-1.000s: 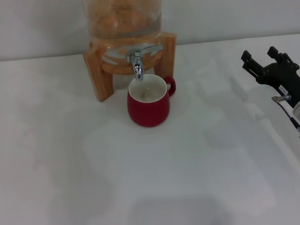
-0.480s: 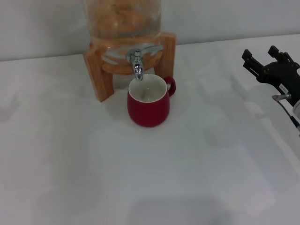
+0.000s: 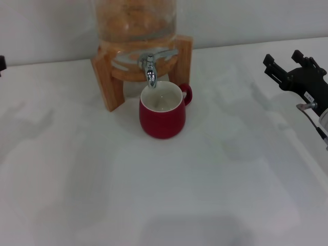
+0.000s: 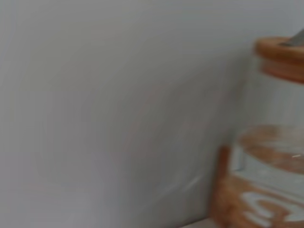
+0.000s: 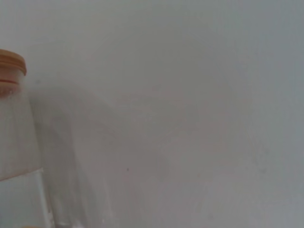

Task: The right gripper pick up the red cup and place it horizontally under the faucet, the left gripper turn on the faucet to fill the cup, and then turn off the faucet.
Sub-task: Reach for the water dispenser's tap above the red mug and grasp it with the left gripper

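The red cup [image 3: 162,117] stands upright on the white table [image 3: 154,195], directly under the faucet [image 3: 149,70] of the glass dispenser [image 3: 134,20] on its wooden stand [image 3: 105,77], handle toward the robot's right. The right gripper [image 3: 289,64] hovers well apart at the table's right edge, its fingers spread and empty. Of the left gripper [image 3: 1,64] only a dark sliver shows at the left edge; whether its jaws are apart is impossible to tell.

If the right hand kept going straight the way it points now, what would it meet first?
Likely nothing on the table: the open right hand at the table's far right points up and away toward the back wall. The red cup and faucet lie well aside. Depth is unclear.
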Action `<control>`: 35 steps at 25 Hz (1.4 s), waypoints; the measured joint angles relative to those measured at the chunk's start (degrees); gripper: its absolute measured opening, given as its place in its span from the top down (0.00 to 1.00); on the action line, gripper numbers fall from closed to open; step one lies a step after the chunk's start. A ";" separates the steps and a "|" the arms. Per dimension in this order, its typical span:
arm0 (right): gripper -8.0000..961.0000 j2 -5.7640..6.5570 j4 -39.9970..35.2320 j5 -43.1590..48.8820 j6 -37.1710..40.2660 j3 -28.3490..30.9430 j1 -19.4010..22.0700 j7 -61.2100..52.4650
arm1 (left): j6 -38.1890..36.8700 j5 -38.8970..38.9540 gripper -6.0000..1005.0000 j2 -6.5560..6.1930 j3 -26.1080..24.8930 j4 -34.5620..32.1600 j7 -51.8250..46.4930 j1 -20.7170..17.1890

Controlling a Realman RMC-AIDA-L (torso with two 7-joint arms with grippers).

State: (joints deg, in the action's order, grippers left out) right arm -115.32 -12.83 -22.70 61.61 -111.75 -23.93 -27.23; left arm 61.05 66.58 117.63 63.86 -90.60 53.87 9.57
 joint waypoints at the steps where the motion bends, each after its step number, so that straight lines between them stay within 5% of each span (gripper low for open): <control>1: 0.12 -0.02 0.00 0.04 0.00 -0.05 0.00 0.00 | 1.52 1.87 0.14 0.12 -1.24 0.90 1.88 0.43; 7: 0.12 -0.15 -0.26 0.19 -0.04 -0.30 0.06 -0.02 | 8.93 9.16 0.14 -0.11 -5.45 6.05 8.76 2.96; 15: 0.12 -0.34 -0.41 0.29 -0.09 -0.87 0.06 -0.02 | 15.28 9.58 0.14 -1.43 -6.66 11.94 11.76 8.37; 35: 0.12 -0.52 -0.66 0.29 -0.08 -2.65 0.01 -0.11 | 17.22 9.20 0.14 -1.12 -6.58 13.96 8.57 15.39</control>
State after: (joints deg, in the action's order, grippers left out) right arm -115.85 -13.49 -22.42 61.53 -114.39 -23.91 -27.34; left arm 78.27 75.78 116.52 57.27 -76.64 62.44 24.97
